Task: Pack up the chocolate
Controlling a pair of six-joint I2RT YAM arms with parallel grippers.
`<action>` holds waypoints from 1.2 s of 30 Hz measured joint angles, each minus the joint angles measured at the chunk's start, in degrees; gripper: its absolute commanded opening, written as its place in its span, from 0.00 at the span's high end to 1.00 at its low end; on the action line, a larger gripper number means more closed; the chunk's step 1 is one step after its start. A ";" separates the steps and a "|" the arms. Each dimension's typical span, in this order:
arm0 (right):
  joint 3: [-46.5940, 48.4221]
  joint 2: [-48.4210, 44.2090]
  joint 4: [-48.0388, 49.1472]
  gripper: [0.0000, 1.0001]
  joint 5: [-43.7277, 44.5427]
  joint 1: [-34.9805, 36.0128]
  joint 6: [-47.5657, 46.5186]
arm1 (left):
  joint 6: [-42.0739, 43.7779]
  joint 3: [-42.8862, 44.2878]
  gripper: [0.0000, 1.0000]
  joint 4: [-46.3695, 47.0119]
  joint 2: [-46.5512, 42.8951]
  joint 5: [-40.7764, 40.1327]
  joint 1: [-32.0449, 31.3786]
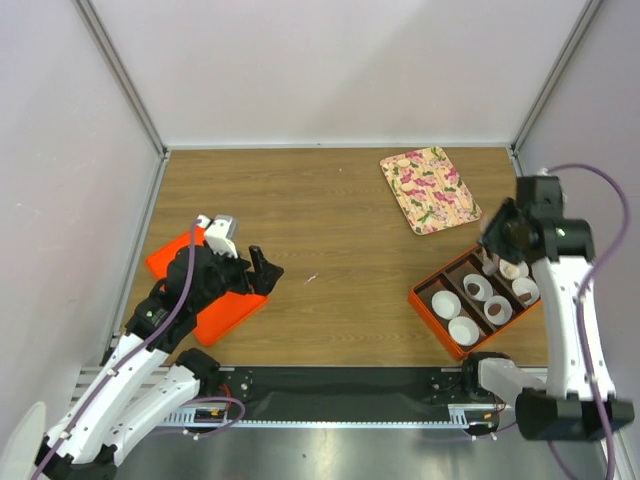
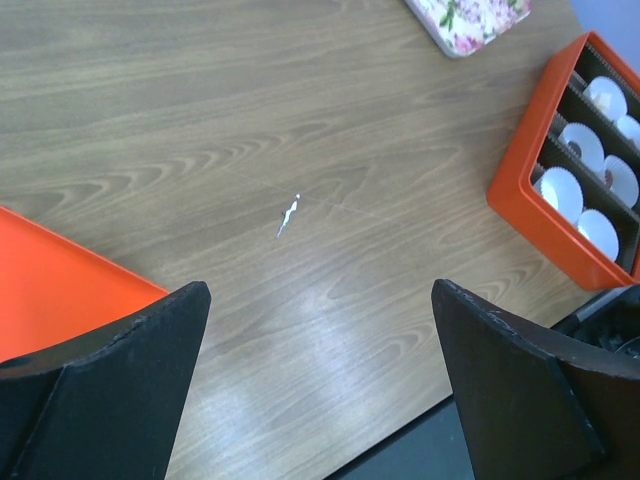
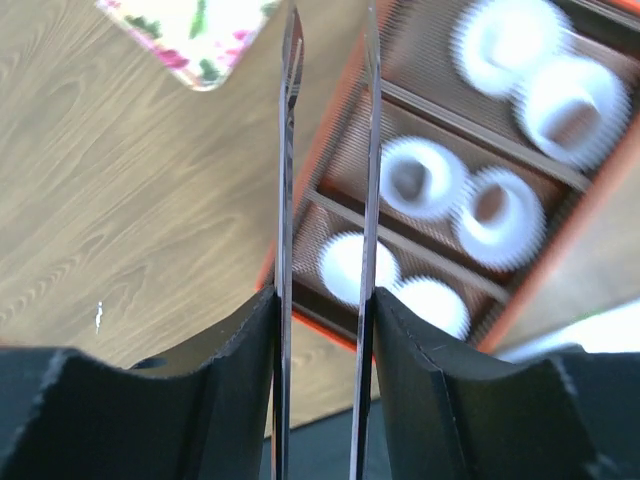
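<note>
Right end effector [image 3: 322,305]: clenched on a pair of thin silver metal tweezers [image 3: 287,150], with one black finger pressed against each blade. The blades stand a little apart and nothing is held between them.
Why tweezers: probably because the pieces are small and sit down inside cups, where narrow blades can reach and the broad fingers could not.
Chocolate: small round dark brown pieces [image 3: 490,203] lie in fluted white paper cups [image 3: 355,265] inside the orange divided plastic box [image 2: 520,170], directly below the right end effector and just to the right of the blades.
Filling: about three cups show brown centres. The two nearest the blades look plain white, so packing seems to be partway done.
Why the hover: the blades hang over the box's left rim, above the cups, which suits lining up on a compartment.
Left end effector [image 2: 320,300]: released, with its fingers spread wide and holding nothing, over the brown wooden bench [image 2: 250,120].
Flat orange plastic tray [image 2: 50,285]: just to the left of the left end effector, with the box well to its right. This arm looks parked out of the way.
Pink floral rectangular tray [image 3: 190,35]: beyond the blades, to their left.
</note>
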 measured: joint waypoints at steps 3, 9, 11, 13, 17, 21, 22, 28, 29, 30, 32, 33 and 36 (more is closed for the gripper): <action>0.11 7.26 6.36 0.52 0.37 5.18 -1.05 | 0.00 0.00 0.00 -0.22 1.03 0.20 -0.42; 4.44 26.80 18.18 0.51 0.35 11.76 -2.93 | 0.04 0.00 0.00 -0.42 2.93 0.46 -0.52; 8.41 33.46 21.59 0.50 0.33 12.96 -4.02 | 0.02 0.00 0.00 -0.79 3.13 0.39 -0.57; 12.28 38.86 24.17 0.50 0.39 13.88 -5.84 | 0.02 0.00 0.00 -0.98 2.99 0.15 -0.57; 19.74 48.61 28.17 0.47 0.11 15.37 -9.88 | 0.00 0.00 0.00 -1.29 2.21 -0.76 -0.59; 23.02 54.29 29.44 0.46 -0.79 15.80 -13.27 | 0.00 0.00 0.00 -1.38 1.57 -1.75 -0.59; 23.26 54.93 29.53 0.46 -0.85 15.80 -13.68 | 0.00 0.00 0.00 -1.36 1.60 -1.81 -0.59; 23.54 56.74 29.42 0.48 -0.68 15.69 -14.69 | 0.02 0.00 0.00 -1.38 2.60 -2.08 -0.59; 23.54 56.74 29.44 0.48 -0.52 15.69 -14.67 | 0.02 0.00 0.00 -1.36 2.73 -2.14 -0.59; 23.54 56.74 29.46 0.48 -0.37 15.69 -14.67 | 0.02 0.00 0.00 -1.40 2.97 -2.16 -0.59; 23.41 56.74 29.49 0.50 0.33 15.72 -14.67 | 0.02 0.00 0.00 -1.49 3.13 -2.21 -0.59; 23.26 56.74 29.49 0.50 0.63 15.72 -14.67 | 0.00 0.00 0.00 -1.51 3.13 -2.21 -0.59; 22.84 56.74 29.07 0.50 1.57 15.76 -14.43 | 0.02 0.00 0.00 -1.51 3.13 -2.21 -0.59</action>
